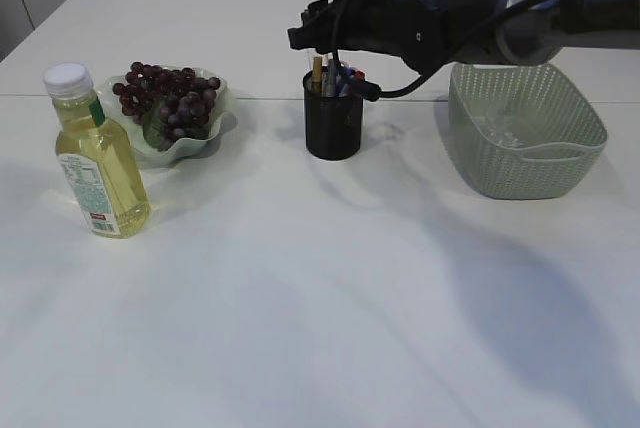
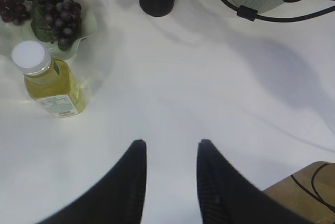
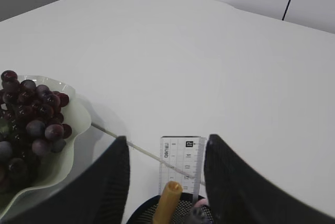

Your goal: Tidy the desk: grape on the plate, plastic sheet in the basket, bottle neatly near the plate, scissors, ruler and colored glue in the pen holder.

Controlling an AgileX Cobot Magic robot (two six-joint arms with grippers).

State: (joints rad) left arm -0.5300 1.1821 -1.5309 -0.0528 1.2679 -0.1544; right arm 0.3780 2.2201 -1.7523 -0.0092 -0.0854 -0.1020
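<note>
- Hovering directly above the pen holder (image 1: 333, 128), the right claw (image 3: 165, 182) had its jaws apart, gripping nothing.
- Ruler (image 3: 181, 164) stood upright between the jaws, lower end inside the holder.
- Left claw (image 2: 170, 179) hung apart and empty, well away.

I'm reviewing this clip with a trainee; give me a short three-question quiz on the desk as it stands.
1. True or false: the grapes lie on the plate.
2. Which stands nearer the camera in the exterior view: A) the bottle B) the pen holder C) the basket?
3. Fill in: the right gripper hovers with open jaws over the ____, where the clear ruler stands.

Key: 1 true; 2 A; 3 pen holder.
</note>
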